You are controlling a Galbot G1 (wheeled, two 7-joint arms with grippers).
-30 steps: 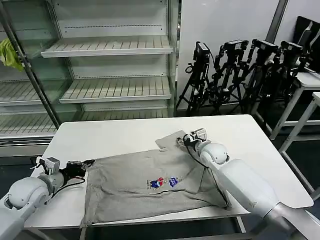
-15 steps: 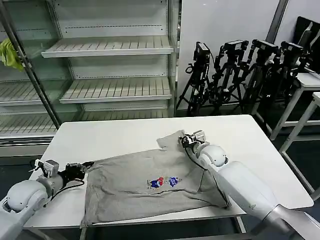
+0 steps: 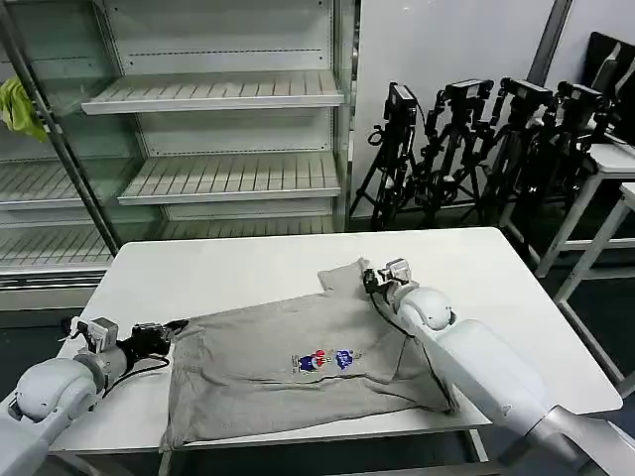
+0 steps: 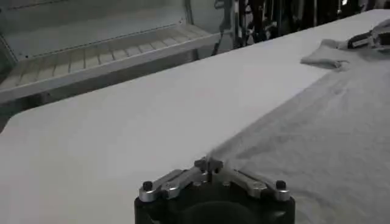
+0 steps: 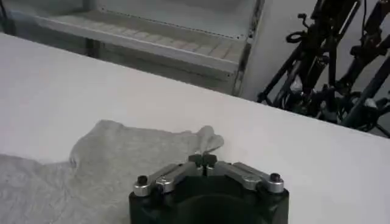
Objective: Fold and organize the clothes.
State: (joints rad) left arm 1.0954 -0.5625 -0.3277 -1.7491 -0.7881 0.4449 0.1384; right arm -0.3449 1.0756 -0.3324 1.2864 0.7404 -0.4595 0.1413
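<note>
— Well, where on the white table point(image 3: 248, 273)?
— Grey T-shirt point(image 3: 298, 372) spread across the near half, printed side up, small multicoloured chest print point(image 3: 325, 361) about mid-cloth. Near hem almost at the table's front edge; one sleeve point(image 3: 342, 275) lifted toward the middle of the top.

— And the left gripper point(image 3: 177, 328)?
— Low at the shirt's left edge, fingertips pressed together on the cloth border there; from the left wrist camera, tips point(image 4: 208, 164) meeting right on the fabric's edge. Forearm lying along the table's near-left corner.

— Right gripper point(image 3: 364, 279)?
— At the raised sleeve, tips clenched on its fold; from the right wrist camera, gripper point(image 5: 205, 160) pinched shut against the sleeve's small upturned corner.

— Room to move?
— Bare tabletop all along the far side and to the left of the shirt, also a wide strip at the right end. Beyond the far edge, a metal shelf rack point(image 3: 213, 94) on the left, a yellow-green rag point(image 3: 16, 105) hanging at its side, and a row of black tripods point(image 3: 476, 149) on the right, well apart from the cloth. Second white table point(image 3: 615, 164) off to the right.
</note>
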